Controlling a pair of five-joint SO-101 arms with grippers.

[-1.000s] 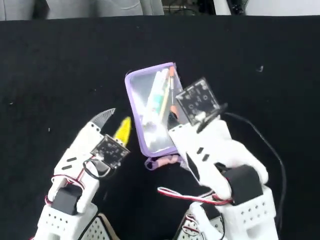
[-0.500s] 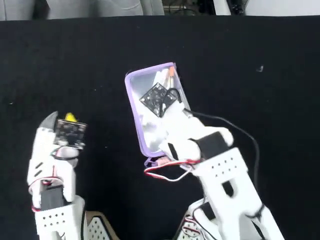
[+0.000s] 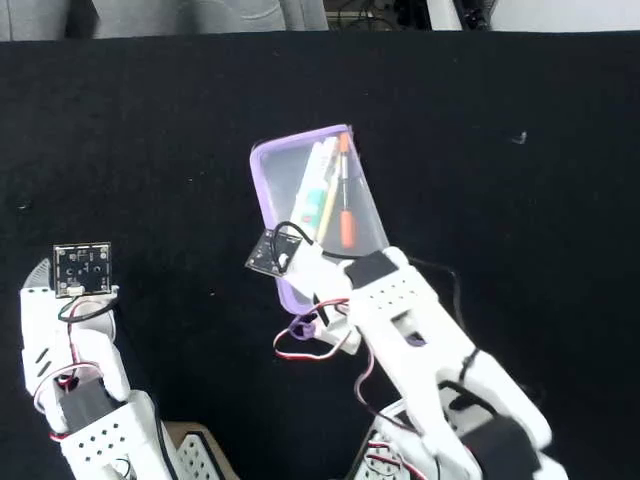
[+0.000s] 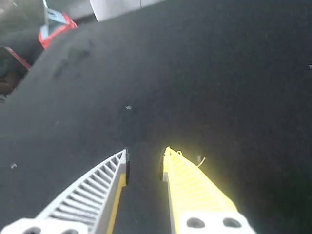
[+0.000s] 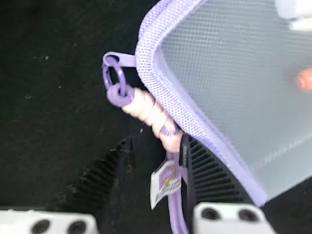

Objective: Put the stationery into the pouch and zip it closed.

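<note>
A translucent pouch (image 3: 300, 190) with a purple mesh edge lies in the middle of the black table, with an orange pen (image 3: 345, 200) and other stationery inside. My right gripper (image 3: 305, 300) is at the pouch's near end. In the right wrist view it (image 5: 156, 146) stands open, its black fingers on either side of the pink-wrapped zipper pull (image 5: 148, 112), beside a purple ring (image 5: 113, 80) and a white tag (image 5: 165, 181). The pouch corner (image 5: 229, 87) lies just beyond it. My left gripper (image 4: 145, 161) is open and holds nothing, far to the left over bare table (image 3: 45, 275).
The black cloth (image 3: 520, 220) covers the whole table to its far edge. A loose red-and-white cable (image 3: 310, 350) hangs from the right arm near the pouch's ring. A red object (image 4: 56, 29) sits beyond the table's edge.
The right arm swung from over the pouch's right side down to its near end, uncovering the pens. The left arm drew back leftward, away from the pouch.
</note>
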